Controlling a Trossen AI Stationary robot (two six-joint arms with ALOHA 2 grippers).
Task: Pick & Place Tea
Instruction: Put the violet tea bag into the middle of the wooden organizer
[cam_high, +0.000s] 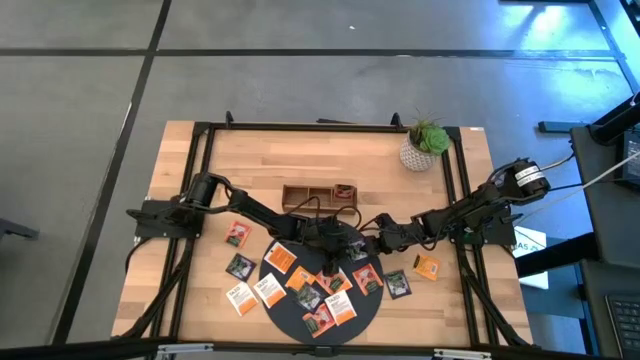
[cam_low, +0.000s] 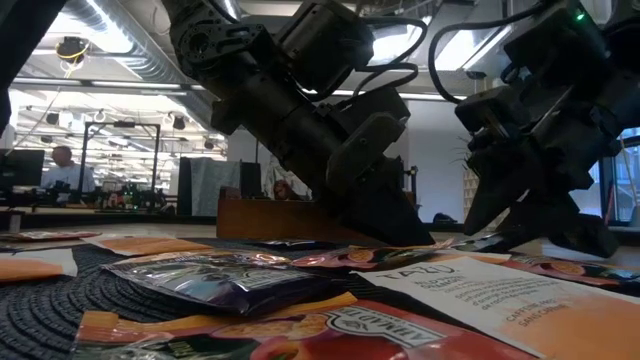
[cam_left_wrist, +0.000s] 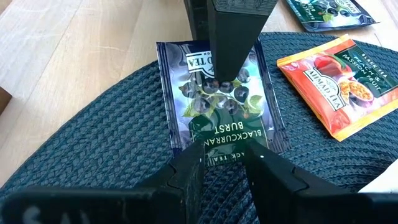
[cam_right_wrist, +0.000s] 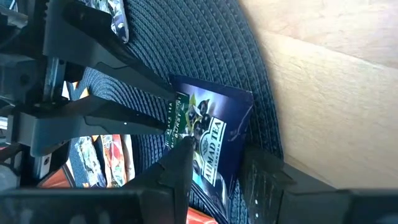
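Note:
A dark blue blackcurrant tea sachet (cam_left_wrist: 224, 106) lies on the dark round mat (cam_high: 372, 300), and both grippers meet at it. My left gripper (cam_left_wrist: 224, 177) comes from the table's left, narrowly open, its tips at the sachet's near edge. My right gripper (cam_right_wrist: 217, 171) comes from the table's right, rolled so that one finger stands over the other, open, with the sachet's far part in the gap. More tea sachets lie flat on the mat, among them an orange-red one (cam_left_wrist: 339, 81), and others on the wood (cam_high: 240, 267). My left gripper slants down from the table's left, and both fingertips (cam_right_wrist: 171, 94) meet the sachet's edge nearest that arm (cam_left_wrist: 224, 157). A narrow gap stays between them. The sachet lies on the mat. My right gripper slants down from the table's right. Its upper finger (cam_left_wrist: 229, 62) lies on the sachet's printed face, its tip near the middle (cam_left_wrist: 227, 87). The lower finger (cam_right_wrist: 264, 177) stands at the sachet's far edge; whether it is under the sachet I cannot tell.
A brown wooden three-compartment tray (cam_high: 320, 195) stands just behind the grippers. A potted plant (cam_high: 425, 145) is at the far right. Loose sachets lie left (cam_high: 237, 235) and right (cam_high: 427, 267) of the mat. A dark frame (cam_high: 195, 200) rims the table.

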